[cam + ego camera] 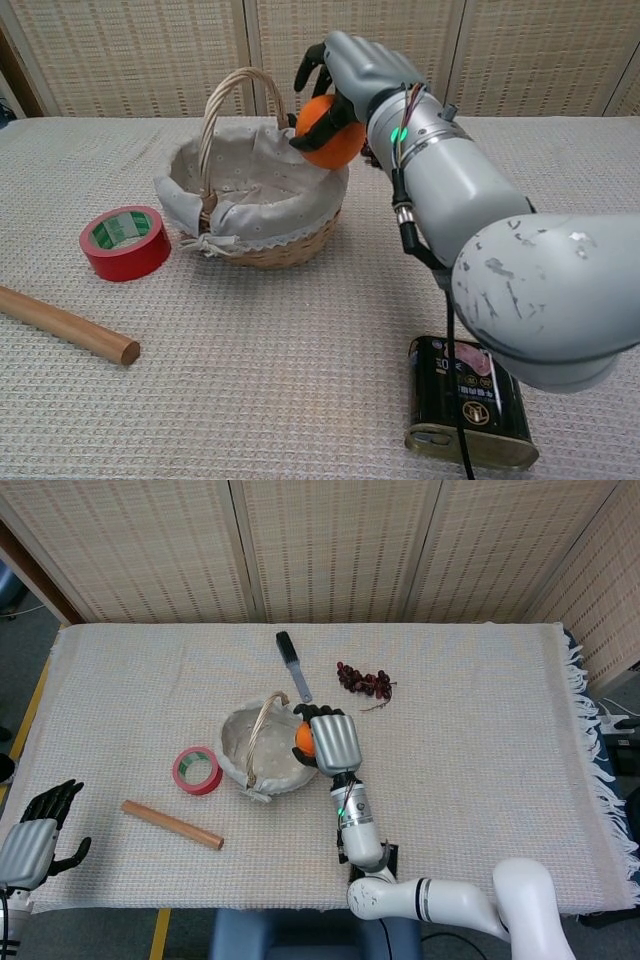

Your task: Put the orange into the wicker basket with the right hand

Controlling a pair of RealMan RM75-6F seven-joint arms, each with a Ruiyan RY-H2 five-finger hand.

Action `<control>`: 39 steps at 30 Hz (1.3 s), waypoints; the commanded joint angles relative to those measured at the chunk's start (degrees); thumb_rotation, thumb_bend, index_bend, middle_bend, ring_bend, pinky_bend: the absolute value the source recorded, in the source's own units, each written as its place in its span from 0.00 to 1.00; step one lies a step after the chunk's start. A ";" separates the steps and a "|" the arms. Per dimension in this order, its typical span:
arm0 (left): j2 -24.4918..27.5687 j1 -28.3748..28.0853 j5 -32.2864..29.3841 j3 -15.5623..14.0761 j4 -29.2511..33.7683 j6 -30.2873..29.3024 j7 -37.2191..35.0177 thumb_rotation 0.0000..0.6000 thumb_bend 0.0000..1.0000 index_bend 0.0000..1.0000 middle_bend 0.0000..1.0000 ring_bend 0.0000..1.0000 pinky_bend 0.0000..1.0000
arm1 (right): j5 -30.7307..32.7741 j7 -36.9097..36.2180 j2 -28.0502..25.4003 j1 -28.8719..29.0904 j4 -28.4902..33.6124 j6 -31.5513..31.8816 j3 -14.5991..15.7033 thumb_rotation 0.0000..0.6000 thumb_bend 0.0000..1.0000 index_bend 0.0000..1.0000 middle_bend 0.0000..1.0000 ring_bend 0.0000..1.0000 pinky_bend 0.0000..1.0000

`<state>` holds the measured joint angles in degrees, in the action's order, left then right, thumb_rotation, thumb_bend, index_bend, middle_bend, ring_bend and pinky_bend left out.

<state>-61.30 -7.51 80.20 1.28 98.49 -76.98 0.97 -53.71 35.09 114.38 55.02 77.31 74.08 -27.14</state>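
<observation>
My right hand [330, 740] [352, 70] grips the orange [304, 740] [328, 132] from the side, holding it over the right rim of the wicker basket [262, 750] [250, 205]. The basket has a pale cloth lining and an upright handle; its inside looks empty. My left hand [40, 830] rests open at the table's near left corner, far from the basket, and does not show in the chest view.
A red tape roll [197, 770] [124, 242] and a wooden stick [172, 824] [66, 324] lie left of the basket. A black brush [293, 665] and grapes [365, 682] sit behind it. A dark tin can [468, 402] lies under my right forearm.
</observation>
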 commanded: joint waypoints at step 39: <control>0.24 0.05 0.24 -0.03 -0.03 -0.05 -1.05 1.00 0.38 0.00 0.00 0.00 0.07 | -8.44 -3.43 4.19 -1.06 -7.56 -0.91 2.17 1.00 0.19 0.00 0.07 0.02 0.23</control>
<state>-61.06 -7.46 80.46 1.25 98.45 -77.03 -0.07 -62.15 31.44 118.86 54.20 69.40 73.14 -25.03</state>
